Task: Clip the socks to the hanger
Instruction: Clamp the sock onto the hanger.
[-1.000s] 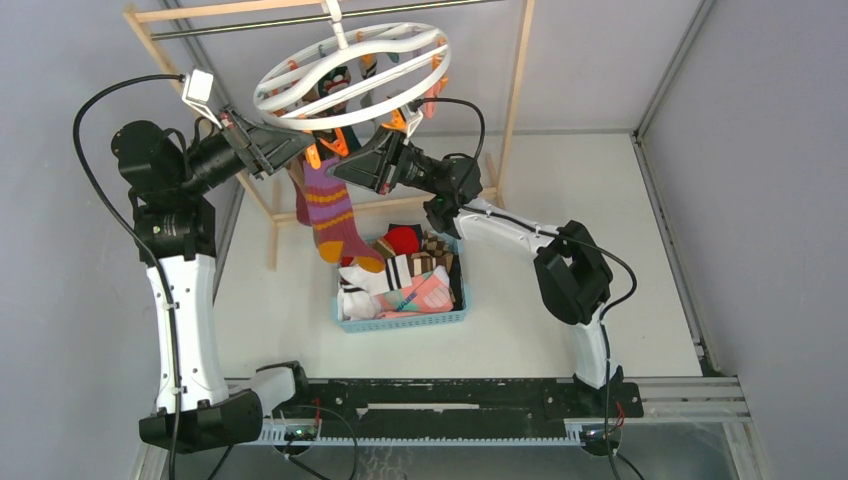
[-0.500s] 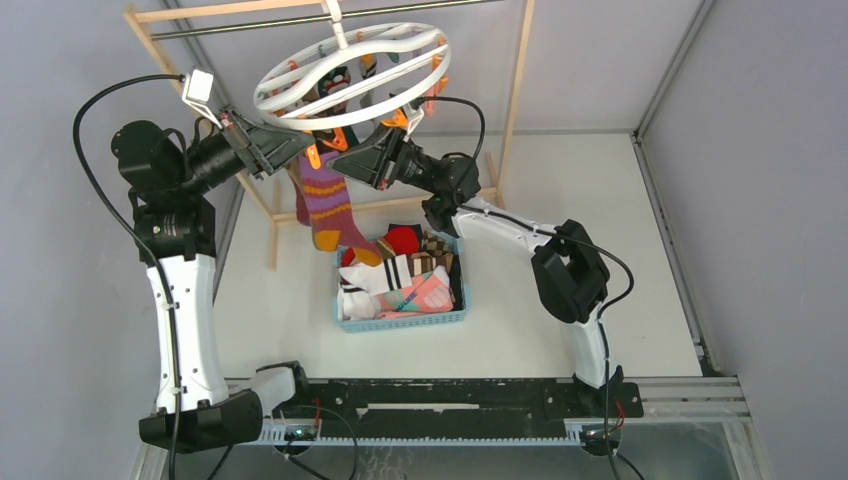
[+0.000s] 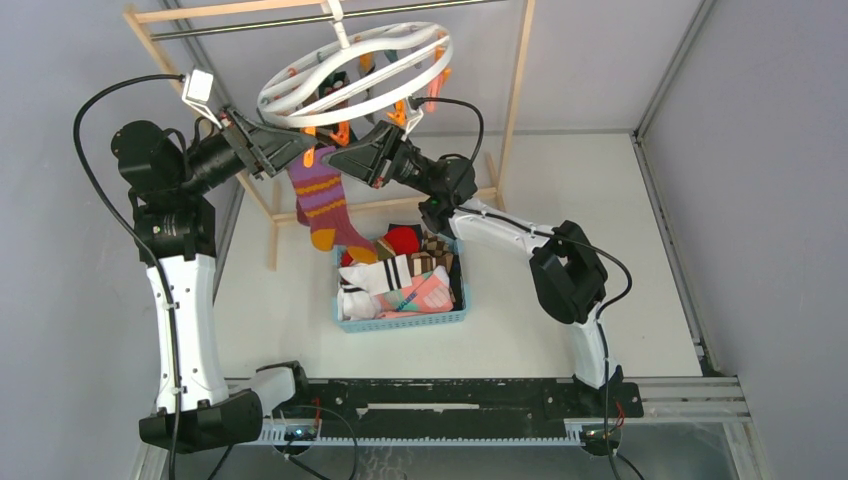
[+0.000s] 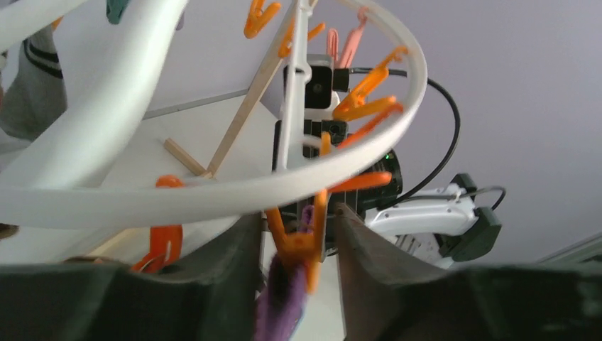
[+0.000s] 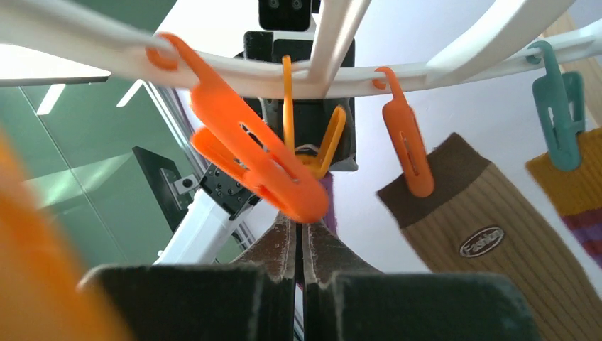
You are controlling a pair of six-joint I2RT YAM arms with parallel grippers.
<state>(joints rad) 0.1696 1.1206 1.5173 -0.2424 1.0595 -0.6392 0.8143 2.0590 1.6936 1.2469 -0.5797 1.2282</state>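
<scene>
Left arm [image 3: 185, 310]: stands upright from its base, elbow high, forearm reaching right and slightly up. Left gripper [image 3: 298, 147]: fingers [image 4: 227, 249] parted, a clear gap between them.

Right arm [image 3: 510, 232]: rises from its base, folds at the elbow, stretches left and up. Right gripper [image 3: 338, 156]: fingers [image 5: 280, 245] pressed flat together.

The two grippers face each other, tips near but apart.
</scene>
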